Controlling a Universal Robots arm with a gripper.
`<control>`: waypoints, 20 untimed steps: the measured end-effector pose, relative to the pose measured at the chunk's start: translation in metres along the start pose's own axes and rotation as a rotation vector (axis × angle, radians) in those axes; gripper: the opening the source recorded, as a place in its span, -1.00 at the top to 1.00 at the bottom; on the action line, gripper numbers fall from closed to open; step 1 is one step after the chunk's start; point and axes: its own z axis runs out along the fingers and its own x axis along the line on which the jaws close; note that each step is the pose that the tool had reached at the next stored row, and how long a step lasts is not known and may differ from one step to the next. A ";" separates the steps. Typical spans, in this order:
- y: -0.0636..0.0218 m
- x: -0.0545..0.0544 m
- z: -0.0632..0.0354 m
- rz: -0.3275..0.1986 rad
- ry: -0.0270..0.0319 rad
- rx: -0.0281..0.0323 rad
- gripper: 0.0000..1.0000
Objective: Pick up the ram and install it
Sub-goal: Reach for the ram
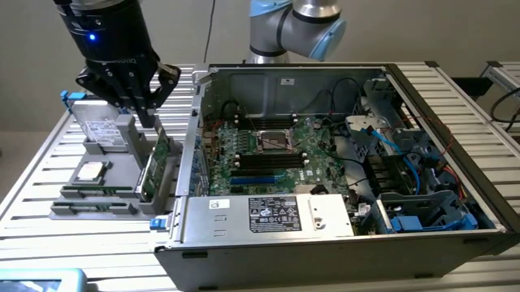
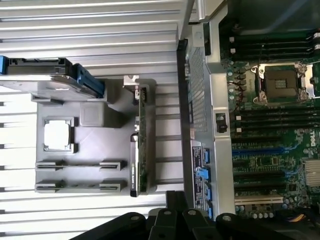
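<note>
**Exterior view**
- Gripper (image 1: 148, 120): black, fingers drawn together to a point with nothing seen between them. It hangs over the back of the grey tray (image 1: 69, 213), just above the top end of the expansion card (image 1: 158, 159).
- Ram (image 1: 97, 190): it looks like a thin greenish strip on edge in the rearward of the two long holders at the tray's front, but it is too small to be sure. It sits well below and forward of the gripper.
- Also in the tray: a hard drive (image 1: 104, 131) with blue tabs at the back, and a processor chip (image 1: 90, 172) in the middle.
- The expansion card stands upright along the tray's side nearest the computer case (image 1: 325, 255).
- The case is open and lies on the slatted table (image 1: 33, 182), at the exterior view's right of the tray. Its metal wall stands between the tray and the motherboard (image 1: 268, 164).
- Black memory slots (image 1: 272, 159) flank the processor socket. A power supply (image 1: 272, 214) sits at the near edge.

**Wrist view**
- Gripper (image 2: 176, 207): dark fingers closed together, with nothing gripped.
- The tray (image 2: 90, 150) is seen from above, with the hard drive (image 2: 37, 67), the chip (image 2: 56, 135) and the card (image 2: 142, 145) edge-on.
- What the two long holders contain cannot be told.
- The case wall (image 2: 220, 150) runs between the tray and the motherboard (image 2: 270, 160).
</note>
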 end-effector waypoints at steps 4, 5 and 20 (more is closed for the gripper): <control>-0.0031 0.018 0.0065 0.000 0.0011 0.0001 0.79; -0.0039 0.022 0.0082 0.000 0.0012 0.0001 0.79; -0.0115 0.078 0.0283 0.001 0.0146 0.0009 0.79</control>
